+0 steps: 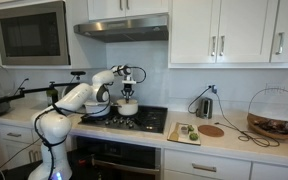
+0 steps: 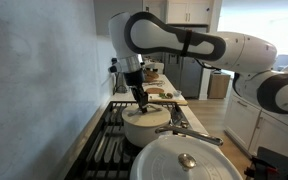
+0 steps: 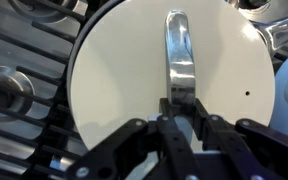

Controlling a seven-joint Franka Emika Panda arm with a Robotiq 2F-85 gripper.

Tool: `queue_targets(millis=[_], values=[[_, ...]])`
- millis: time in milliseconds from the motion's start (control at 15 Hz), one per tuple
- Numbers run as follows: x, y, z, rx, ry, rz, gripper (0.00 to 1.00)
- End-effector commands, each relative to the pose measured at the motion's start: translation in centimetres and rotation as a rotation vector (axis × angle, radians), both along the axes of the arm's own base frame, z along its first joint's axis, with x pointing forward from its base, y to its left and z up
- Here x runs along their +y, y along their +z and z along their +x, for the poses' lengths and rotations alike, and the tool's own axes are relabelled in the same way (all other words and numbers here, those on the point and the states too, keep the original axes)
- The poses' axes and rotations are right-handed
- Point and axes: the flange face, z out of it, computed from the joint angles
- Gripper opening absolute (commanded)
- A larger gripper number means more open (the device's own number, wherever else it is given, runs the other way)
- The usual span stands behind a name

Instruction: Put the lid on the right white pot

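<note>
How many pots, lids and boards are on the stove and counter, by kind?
White pots: 2 (the right white pot, larger white pot)
Lids: 2 (the lid, knobbed lid on the larger pot)
Boards: 2 (brown round board, cutting board)
Total: 6

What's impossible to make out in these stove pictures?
- Wrist view: the lid fills it, hiding the right white pot below.
- In an exterior view, the end effector is too small for finger detail.
- In an exterior view, the larger white pot is cut off by the bottom edge.
</note>
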Motion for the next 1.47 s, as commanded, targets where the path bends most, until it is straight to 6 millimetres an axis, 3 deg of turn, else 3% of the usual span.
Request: queue_targets(millis=[0,933,1000,1133,1400], values=[[-0.17,0.75,-0.45,-0.005,0.006,-0.038,0.06],[-0.33,0.43,-0.56,-0.003,-0.009,-0.071,0.06],[-0.38,0.43,-0.58,-0.001,-0.011,-0.071,0.49],[-0.43,0.48,-0.60,0.002,-0.016,-0.071,0.55],[-0.65,0.46,-0.83,0.020,-0.033,-0.080,0.86]])
